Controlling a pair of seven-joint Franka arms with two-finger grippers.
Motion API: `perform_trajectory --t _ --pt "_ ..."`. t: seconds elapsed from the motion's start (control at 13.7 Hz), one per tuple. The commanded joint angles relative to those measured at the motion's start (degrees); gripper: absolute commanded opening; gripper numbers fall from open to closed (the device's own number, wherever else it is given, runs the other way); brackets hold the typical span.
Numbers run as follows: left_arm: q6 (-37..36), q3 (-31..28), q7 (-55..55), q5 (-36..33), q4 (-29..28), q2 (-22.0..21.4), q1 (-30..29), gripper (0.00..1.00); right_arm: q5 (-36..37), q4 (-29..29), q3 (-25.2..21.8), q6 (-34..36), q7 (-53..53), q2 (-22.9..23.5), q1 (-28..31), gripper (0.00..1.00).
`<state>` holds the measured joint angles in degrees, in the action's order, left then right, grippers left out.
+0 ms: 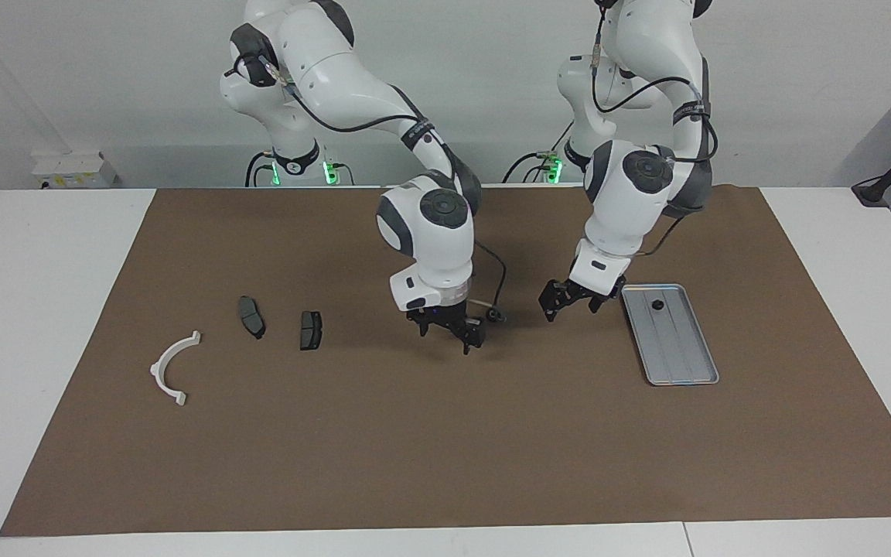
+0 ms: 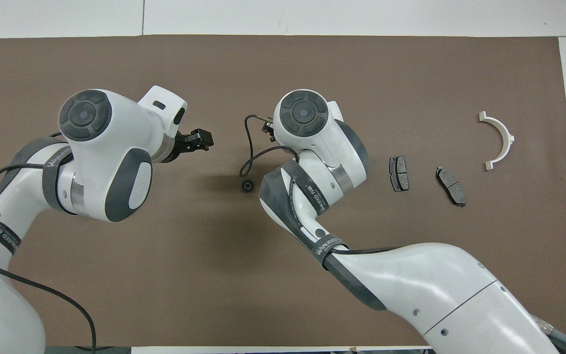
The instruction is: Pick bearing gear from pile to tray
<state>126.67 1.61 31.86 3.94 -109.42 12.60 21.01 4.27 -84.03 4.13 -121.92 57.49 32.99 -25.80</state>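
Observation:
One small black bearing gear lies on the brown mat between my two grippers. My right gripper hangs open and empty just above the mat, beside that gear toward the pile; its wrist hides it in the overhead view. My left gripper is open and empty over the mat, between the gear and the tray. The silver tray holds another black gear; my left arm hides the tray from overhead. The pile has a white bracket and two brake pads.
The brown mat covers most of the white table. A loose black cable loop hangs from my right wrist near the gear. Both arms stand close together over the mat's middle.

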Motion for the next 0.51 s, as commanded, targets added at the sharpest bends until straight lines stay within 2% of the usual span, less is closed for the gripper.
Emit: perform_trajectory --t 0.0,0.22,0.29,0.44 --pt "1.7 -0.8 13.3 -6.5 1.6 4.7 7.1 1.00 -3.2 -1.0 1.1 3.2 -12.3 -2.8 5.4 1.00" --pt "7.0 -0.6 20.9 -6.6 -0.4 6.1 10.8 1.00 -3.2 -1.2 1.1 5.7 -21.6 -4.5 9.6 1.00" --pt "7.3 -0.7 21.8 -6.6 -0.6 7.0 12.7 0.98 -3.2 -1.3 1.1 6.4 -24.0 -5.2 11.2 1.00" --pt "7.8 -0.6 22.0 -6.6 -1.9 7.0 13.0 0.91 -3.2 -2.0 1.1 7.5 -31.7 -7.3 14.4 1.00"
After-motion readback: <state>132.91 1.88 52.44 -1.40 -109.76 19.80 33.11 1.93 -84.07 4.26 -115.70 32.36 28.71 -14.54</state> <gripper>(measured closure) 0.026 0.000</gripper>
